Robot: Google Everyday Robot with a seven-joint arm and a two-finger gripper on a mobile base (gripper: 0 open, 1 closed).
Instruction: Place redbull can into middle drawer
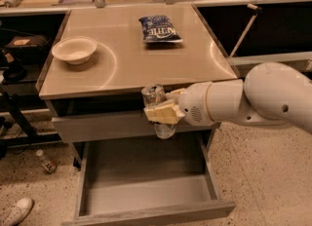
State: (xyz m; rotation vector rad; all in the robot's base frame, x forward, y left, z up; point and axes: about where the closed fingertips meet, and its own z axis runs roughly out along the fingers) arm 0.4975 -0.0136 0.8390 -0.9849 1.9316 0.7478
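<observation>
A robot's white arm (263, 98) reaches in from 3 o'clock, and its gripper (159, 113) hangs just off the front edge of a tan tabletop (131, 69). The pale fingers (165, 114) are clamped narrowly around the middle of the redbull can (154, 96). The can is held upright in the air, its shiny top level with the table's edge and its base showing below the fingers. It hangs in front of the closed grey drawer front (102, 126) at the centre of the scene. Toward 6 o'clock of the can, the middle drawer (146, 196) stands pulled out with its flat grey floor bare, and the can is not touching it. On the tabletop, a pale bowl (74, 49) sits at 10 o'clock of the can, near the left edge. A blue chip bag (160, 28) lies flat at 12 o'clock, well apart from the bowl. On the speckled floor at 8 o'clock, a small bottle (47, 161) lies beside the cabinet. The toe of a white shoe (17, 211) shows in the lower left corner.
</observation>
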